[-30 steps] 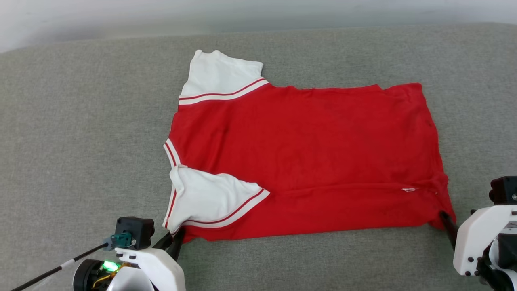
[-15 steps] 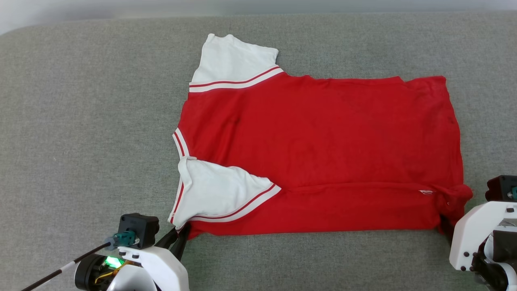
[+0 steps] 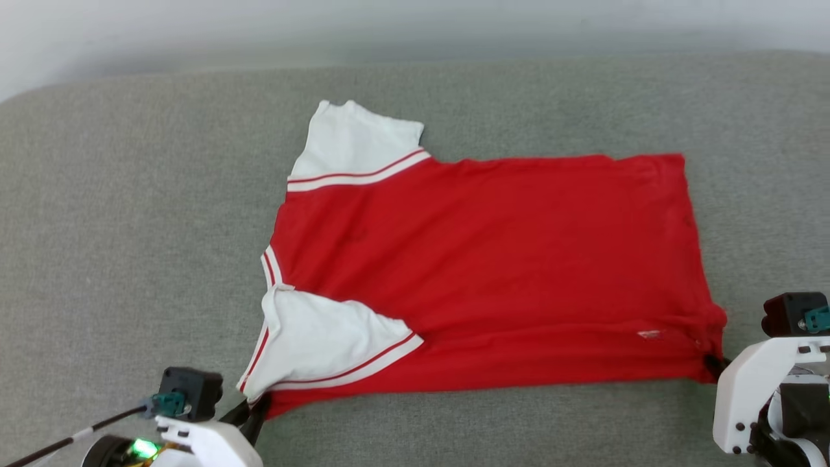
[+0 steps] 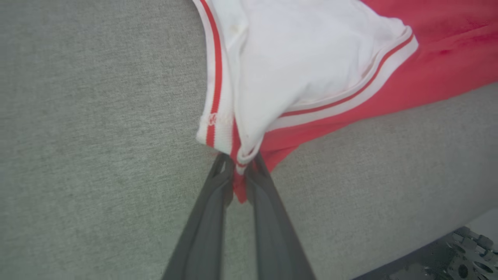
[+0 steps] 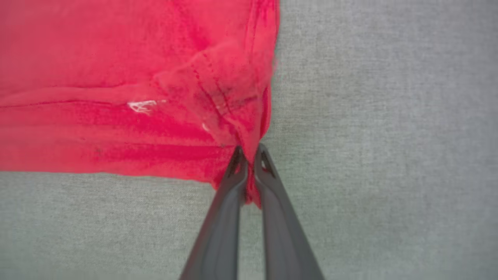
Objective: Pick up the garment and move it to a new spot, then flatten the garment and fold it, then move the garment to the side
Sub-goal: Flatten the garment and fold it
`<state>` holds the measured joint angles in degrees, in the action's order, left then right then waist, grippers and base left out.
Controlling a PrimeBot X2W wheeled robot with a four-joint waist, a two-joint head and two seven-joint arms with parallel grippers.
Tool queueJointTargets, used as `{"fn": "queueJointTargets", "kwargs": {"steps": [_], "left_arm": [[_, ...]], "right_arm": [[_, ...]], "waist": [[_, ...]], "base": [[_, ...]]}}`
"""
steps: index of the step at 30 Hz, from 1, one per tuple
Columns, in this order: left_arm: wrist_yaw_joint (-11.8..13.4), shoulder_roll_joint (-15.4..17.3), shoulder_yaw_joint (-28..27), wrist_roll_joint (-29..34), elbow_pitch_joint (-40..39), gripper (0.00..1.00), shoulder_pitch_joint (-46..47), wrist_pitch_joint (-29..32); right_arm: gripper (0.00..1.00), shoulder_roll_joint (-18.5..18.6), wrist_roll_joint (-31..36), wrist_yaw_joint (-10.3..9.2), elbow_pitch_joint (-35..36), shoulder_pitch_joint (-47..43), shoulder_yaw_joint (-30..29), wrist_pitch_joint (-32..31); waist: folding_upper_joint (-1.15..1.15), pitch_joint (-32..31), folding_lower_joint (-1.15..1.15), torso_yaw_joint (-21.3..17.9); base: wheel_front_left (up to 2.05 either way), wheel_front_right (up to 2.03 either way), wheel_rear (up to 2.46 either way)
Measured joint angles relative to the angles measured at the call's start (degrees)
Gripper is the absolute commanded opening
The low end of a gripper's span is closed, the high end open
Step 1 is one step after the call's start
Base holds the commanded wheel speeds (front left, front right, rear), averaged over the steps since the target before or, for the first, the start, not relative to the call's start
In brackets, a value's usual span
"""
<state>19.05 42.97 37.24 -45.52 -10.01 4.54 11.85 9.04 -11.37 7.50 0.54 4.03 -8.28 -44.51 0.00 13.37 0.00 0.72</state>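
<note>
Two garment point(image 3: 493, 259) corners pinched, left pincer point(image 4: 241, 162) at sleeve point(image 4: 303, 58), right pincer point(image 5: 249, 151) at hem point(image 5: 268, 58), clearest in wrist views.

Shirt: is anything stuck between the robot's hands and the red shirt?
Nothing visible is in the way. The left hand is shut on a near corner of the shirt, by the white sleeve. The right hand is shut on the other near corner.
</note>
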Motion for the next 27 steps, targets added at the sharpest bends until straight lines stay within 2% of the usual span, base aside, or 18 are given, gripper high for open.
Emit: {"fn": "queueJointTargets", "kwargs": {"steps": [5,11,16,21,22,23,24,25,27], "left_arm": [[1.72,0.64,-0.70,-2.11,-1.19,0.00,-4.61,-0.69],[1.85,2.23,-0.15,-3.67,-3.00,0.00,-8.71,0.09],[0.49,2.55,1.21,-4.68,-1.85,0.00,-9.65,1.13],[-1.58,0.18,2.15,-6.09,1.27,0.00,-9.74,1.10],[-2.45,-0.59,2.81,-6.15,2.44,0.08,-9.29,1.09],[-2.83,-0.85,2.89,-6.15,2.82,0.50,-8.99,0.94],[-3.04,-1.14,2.82,-6.09,3.21,1.00,-8.74,0.32],[-3.33,-1.51,2.67,-5.98,3.76,1.00,-8.55,-0.40],[-3.53,-1.90,2.53,-5.54,4.64,1.00,-8.12,-1.51]], "right_arm": [[0.00,0.58,-1.22,0.01,5.21,-3.80,0.05,-2.77],[0.00,1.16,-1.99,0.01,9.20,-9.80,-1.97,-6.04],[0.00,0.60,-3.26,0.01,9.01,-12.27,-2.49,-6.43],[0.00,-0.33,-4.25,0.01,5.65,-12.03,-2.12,-4.35],[0.00,-0.27,-4.37,0.00,4.58,-11.55,-1.65,-3.93],[0.00,0.04,-4.53,0.00,4.21,-11.36,-1.03,-3.81],[0.42,0.26,-4.65,0.01,3.93,-11.31,-0.77,-3.04],[1.00,0.25,-4.65,0.00,3.54,-11.12,-0.91,-2.48],[1.00,0.59,-4.65,0.00,3.12,-10.87,-0.71,-1.60]], "waist": [[0.00,-2.99,0.00,-1.22],[0.00,-5.31,0.00,-2.03],[0.00,-5.22,0.00,-2.02],[0.00,-4.94,0.00,-1.99],[0.00,-4.90,0.00,-1.98],[0.00,-4.88,0.00,-1.93],[0.00,-4.90,0.00,-1.88],[0.00,-4.97,0.00,-1.82],[0.00,-5.19,0.00,-1.70]], "base": [[0.00,0.00,0.00],[0.00,0.00,0.00],[0.00,0.00,0.00],[0.00,0.00,0.00],[0.00,0.00,0.00],[0.00,0.00,0.00],[0.00,0.00,0.00],[0.00,0.00,0.00],[0.00,0.00,0.00]]}}
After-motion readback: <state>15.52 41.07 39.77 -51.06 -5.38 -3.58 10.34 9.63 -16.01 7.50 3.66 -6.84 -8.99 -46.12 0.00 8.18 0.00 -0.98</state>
